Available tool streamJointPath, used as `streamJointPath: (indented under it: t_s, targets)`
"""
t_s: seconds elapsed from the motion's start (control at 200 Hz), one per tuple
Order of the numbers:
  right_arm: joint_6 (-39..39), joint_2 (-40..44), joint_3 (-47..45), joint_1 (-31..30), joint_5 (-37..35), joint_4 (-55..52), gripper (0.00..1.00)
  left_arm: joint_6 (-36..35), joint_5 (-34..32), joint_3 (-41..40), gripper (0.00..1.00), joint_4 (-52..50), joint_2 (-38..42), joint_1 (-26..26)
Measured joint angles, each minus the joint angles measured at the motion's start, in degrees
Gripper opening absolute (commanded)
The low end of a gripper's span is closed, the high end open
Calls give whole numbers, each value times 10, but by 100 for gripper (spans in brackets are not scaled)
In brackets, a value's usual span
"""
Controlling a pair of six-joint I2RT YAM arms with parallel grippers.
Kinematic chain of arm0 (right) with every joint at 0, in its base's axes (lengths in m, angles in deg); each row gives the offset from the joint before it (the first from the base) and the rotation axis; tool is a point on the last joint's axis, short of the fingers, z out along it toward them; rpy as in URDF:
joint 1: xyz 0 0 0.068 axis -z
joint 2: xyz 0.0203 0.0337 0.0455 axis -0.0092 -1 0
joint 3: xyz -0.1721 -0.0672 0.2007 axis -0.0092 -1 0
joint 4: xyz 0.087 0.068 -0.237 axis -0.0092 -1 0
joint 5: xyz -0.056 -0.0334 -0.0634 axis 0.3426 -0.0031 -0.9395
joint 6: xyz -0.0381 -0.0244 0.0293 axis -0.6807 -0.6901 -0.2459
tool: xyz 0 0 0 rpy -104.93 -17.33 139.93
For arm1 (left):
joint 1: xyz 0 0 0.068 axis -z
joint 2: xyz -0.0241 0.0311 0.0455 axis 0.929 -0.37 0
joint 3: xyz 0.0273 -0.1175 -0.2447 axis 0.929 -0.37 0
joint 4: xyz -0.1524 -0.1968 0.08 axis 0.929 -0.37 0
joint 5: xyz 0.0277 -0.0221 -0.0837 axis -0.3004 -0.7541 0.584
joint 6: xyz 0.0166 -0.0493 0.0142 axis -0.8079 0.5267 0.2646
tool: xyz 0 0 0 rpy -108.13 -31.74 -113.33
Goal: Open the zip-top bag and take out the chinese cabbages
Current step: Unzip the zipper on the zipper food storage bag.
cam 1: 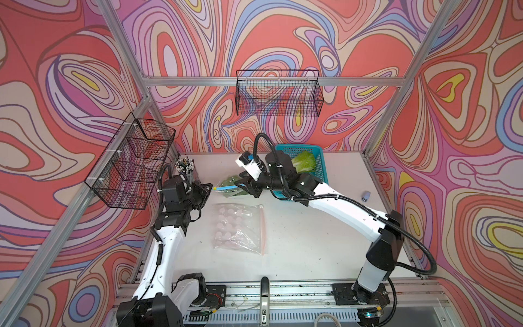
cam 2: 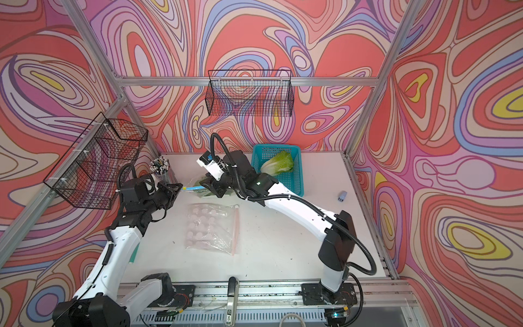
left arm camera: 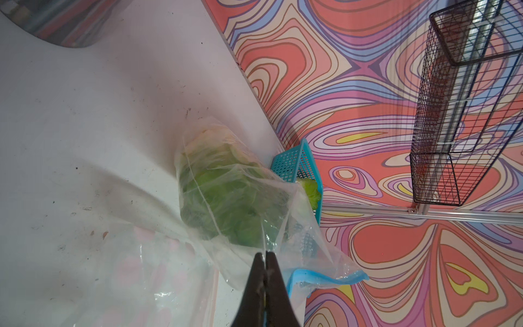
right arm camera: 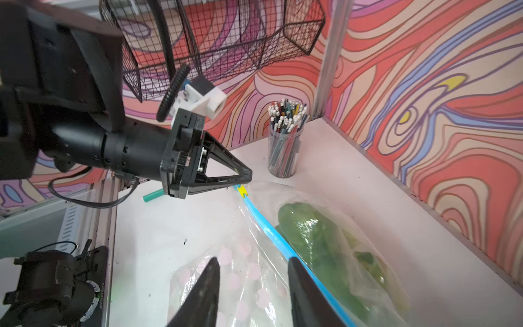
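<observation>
My left gripper (left arm camera: 265, 254) is pinched tight on the bag (left arm camera: 226, 198) at its mouth end, beside the yellow slider (right arm camera: 241, 190). That end is raised, at about eleven o'clock on the table (cam 1: 311, 240). My right gripper (right arm camera: 253, 260) has its jaws apart, one finger against the blue zip strip (right arm camera: 263, 223). The bagged cabbage (right arm camera: 311, 235) lies inside the film. A loose cabbage (cam 1: 305, 162) sits in the blue basket (cam 1: 321, 170) at one o'clock. I'd hold the left pinch as an anchor, take only one lip of the strip, and pull gently toward three o'clock so the film doesn't tear.
</observation>
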Motion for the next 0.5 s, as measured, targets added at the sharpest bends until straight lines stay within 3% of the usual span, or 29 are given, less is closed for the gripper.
streamJointPath:
  t_s: [0.225,0.501]
  targets:
    - [-27,-87,47,-13,40,-17,39,-7,30,0,0,23,-4,0]
    - [-58,-106,96,-14,53,-19,36,-18,54,0,0,31,-9,0]
